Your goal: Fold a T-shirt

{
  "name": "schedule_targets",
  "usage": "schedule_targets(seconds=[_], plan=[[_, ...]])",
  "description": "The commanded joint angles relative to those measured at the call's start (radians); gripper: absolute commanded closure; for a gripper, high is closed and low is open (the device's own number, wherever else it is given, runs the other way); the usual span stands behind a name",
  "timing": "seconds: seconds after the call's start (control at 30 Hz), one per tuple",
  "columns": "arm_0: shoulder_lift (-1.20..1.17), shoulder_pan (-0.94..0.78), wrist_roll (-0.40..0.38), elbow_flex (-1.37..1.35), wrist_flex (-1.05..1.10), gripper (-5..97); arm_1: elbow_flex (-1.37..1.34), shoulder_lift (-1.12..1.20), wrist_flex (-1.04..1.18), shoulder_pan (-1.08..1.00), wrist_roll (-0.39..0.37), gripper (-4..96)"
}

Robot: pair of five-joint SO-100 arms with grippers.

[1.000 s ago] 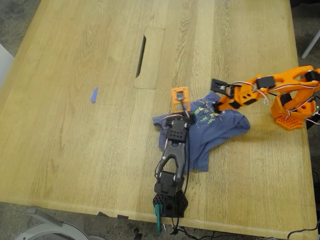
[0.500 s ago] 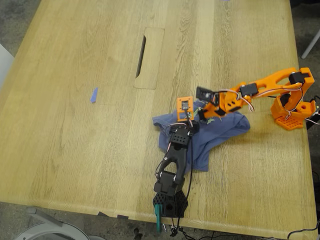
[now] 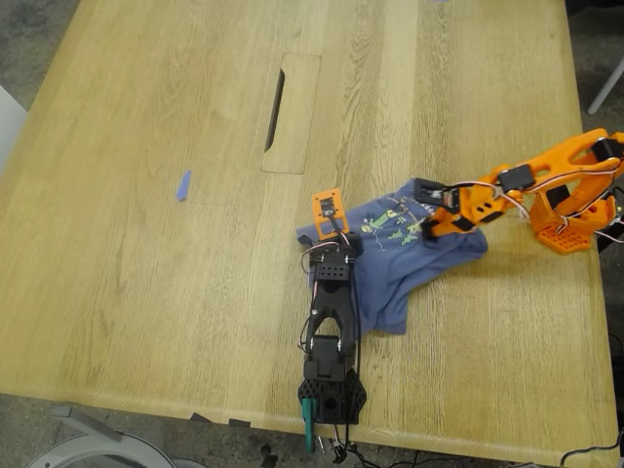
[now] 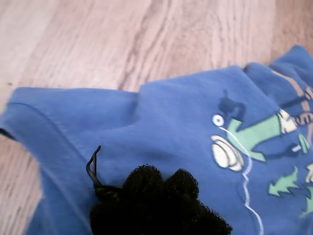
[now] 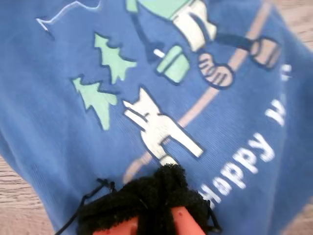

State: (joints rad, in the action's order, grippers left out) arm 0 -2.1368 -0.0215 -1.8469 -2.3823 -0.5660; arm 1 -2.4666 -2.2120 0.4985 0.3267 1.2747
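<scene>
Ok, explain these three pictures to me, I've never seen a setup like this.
These are two small robot arms on a wooden table. One picture looks down from above. The other two come from cameras riding on each arm. My first gripper, on the black arm, and my second gripper, on the orange arm, are both down at a crumpled blue T-shirt. I cannot tell whether their padded jaws pinch the cloth. A blue tape strip lies apart.
</scene>
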Motion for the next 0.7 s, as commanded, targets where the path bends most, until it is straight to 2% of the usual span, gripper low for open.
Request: schedule_targets(seconds=[0.0,0.17,0.43,0.67], plan=[[-0.009,-0.072,0.0,0.014,0.025,92,-0.048,-0.12,0.048,-0.021,-0.005,91.3],[-0.032,-0.147,0.002,0.029,0.021,91,-0.118,-0.276,0.135,-0.089,0.003,91.3],[-0.114,-0.281,0.005,0.106,-0.046,91,-0.087,-0.403,0.227,-0.284,0.032,91.3],[-0.253,-0.414,0.011,0.048,-0.083,92,-0.117,-0.555,0.284,-0.474,0.049,91.3]])
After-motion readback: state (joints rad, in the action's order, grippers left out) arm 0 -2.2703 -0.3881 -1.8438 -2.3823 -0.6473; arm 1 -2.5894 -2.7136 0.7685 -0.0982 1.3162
